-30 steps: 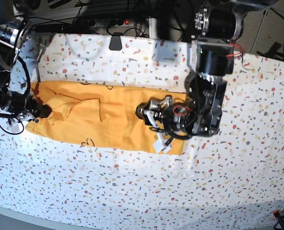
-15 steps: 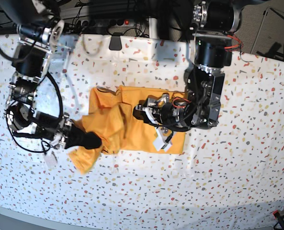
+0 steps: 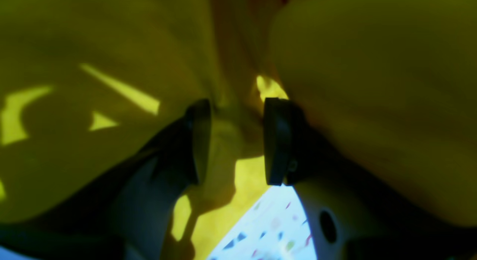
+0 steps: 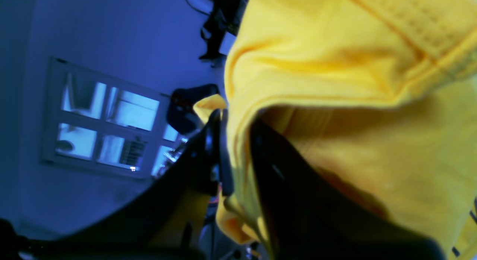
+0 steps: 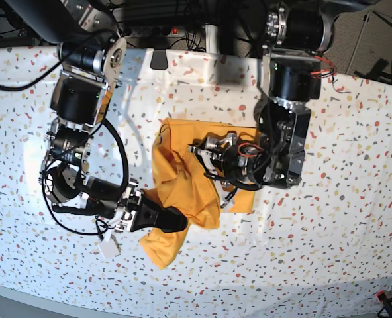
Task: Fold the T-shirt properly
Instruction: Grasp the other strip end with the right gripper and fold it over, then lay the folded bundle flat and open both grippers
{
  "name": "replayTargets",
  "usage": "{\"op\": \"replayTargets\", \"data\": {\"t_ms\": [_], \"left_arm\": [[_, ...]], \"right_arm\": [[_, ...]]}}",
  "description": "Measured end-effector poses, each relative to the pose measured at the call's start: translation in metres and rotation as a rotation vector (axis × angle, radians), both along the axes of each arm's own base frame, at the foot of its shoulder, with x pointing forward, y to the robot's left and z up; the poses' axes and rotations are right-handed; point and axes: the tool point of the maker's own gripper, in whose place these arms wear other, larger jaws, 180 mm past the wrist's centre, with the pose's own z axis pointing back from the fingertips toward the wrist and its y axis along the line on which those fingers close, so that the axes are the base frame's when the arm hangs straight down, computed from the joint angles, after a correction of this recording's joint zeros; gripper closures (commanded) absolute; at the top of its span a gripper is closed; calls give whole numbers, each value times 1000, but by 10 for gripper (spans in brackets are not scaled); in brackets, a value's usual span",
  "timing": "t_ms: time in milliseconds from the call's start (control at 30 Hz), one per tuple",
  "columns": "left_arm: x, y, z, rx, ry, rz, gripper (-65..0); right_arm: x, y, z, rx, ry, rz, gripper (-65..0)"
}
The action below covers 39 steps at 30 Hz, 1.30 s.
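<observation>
The mustard-orange T-shirt (image 5: 183,179) lies bunched in the middle of the table, its left part lifted and folded towards the right. My right gripper (image 5: 176,220), on the base view's left side, is shut on a hem of the T-shirt (image 4: 354,140), with cloth pinched at the gripper (image 4: 240,155). My left gripper (image 5: 202,154) rests low on the shirt's right half. Its jaws stand apart at the gripper (image 3: 236,140), with a ridge of cloth between them and T-shirt fabric (image 3: 93,47) draped over the camera.
The white speckled tablecloth (image 5: 315,252) covers the whole table; a patch of tablecloth (image 3: 268,230) shows under the left gripper. A black clip (image 5: 158,58) and cables (image 5: 149,30) sit at the back edge. A white tag (image 5: 106,248) dangles by the right arm.
My right gripper has swept right and towards the front edge, dragging the shirt's left end over its middle. The spread-out shirt is now bunched. The left arm has stayed put.
</observation>
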Motion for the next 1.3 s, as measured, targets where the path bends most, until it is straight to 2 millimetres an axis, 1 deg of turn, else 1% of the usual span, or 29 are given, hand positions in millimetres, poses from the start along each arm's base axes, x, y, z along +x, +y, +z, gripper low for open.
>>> {"op": "replayTargets", "data": {"t_ms": [133,233,333,400,467,600,700,767,800,867,900,933,967,1033,1100,1200,1267,1300], "left_arm": [[2,8,4,27,-18,-1,-232],[8,23,8,63,-43,12,-232],[18,50,17,121,-78,52,-232],[23,70,26,165,-110,67,-232],[28,90,36,213,-145,76,-232],[41,124,56,270,-212,143,-232],[43,147,58,313,-223,171,-232],[43,155,57,331,-222,175,-232],[43,158,56,337,-221,177,-232],[42,163,55,347,-218,179,-232],[40,164,53,350,-214,179,-232],[38,166,51,354,-209,179,-232],[35,167,48,357,-200,178,-232],[28,167,41,358,-182,175,-232],[22,166,35,354,-166,171,-232],[16,165,29,349,-150,168,-232],[14,166,28,352,-146,167,-232],[14,169,26,376,-146,169,-232]], "right_arm": [[-1,-4,-5,-29,11,-3,0],[0,-11,-6,-42,10,-13,0],[1,-22,-7,-65,10,-25,0],[1,-25,-7,-71,10,-29,0],[1,-23,-8,-71,11,-27,0],[0,-13,-7,-49,11,-15,0],[0,-2,-5,-23,11,-4,0],[-1,10,-4,-1,12,10,0],[-2,15,-3,11,12,17,-54],[-3,27,0,39,11,31,-201],[-3,32,2,53,9,35,-254],[-4,36,2,62,9,40,-288],[-5,41,4,73,9,46,-305],[-7,54,6,89,8,68,-306],[-11,71,9,104,7,102,-306],[-18,94,13,121,3,155,-306],[-20,102,15,126,0,174,-306],[-19,104,17,130,-3,178,-306]]}}
